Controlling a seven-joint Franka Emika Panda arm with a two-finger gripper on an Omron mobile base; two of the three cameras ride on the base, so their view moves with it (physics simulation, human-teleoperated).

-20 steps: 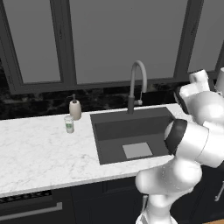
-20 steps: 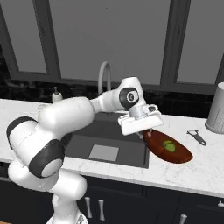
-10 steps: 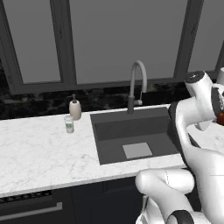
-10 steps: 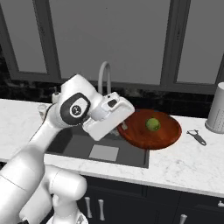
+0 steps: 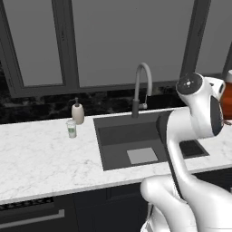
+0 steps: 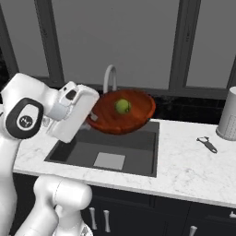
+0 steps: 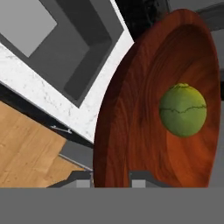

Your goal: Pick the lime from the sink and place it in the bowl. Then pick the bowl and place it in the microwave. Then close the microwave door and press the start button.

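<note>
Spreading below the jaws (image 7: 111,175) is the marble tabletop (image 6: 193,161), with the dark sink (image 6: 133,154) sunk into it directly underneath. Held up over that basin, the red-brown bowl (image 6: 120,113) has its near rim pinched between the two fingertips (image 7: 142,177), closed tight on the edge, and it sits tilted. Resting inside it, just beyond the jaws, is the lime (image 7: 182,110). Farther off to the right, a peeler (image 6: 206,144) lies beside a grey canister (image 6: 228,115).

Arm raised over sink, gripper (image 6: 93,118) clamped on bowl (image 6: 133,113) rim
</note>
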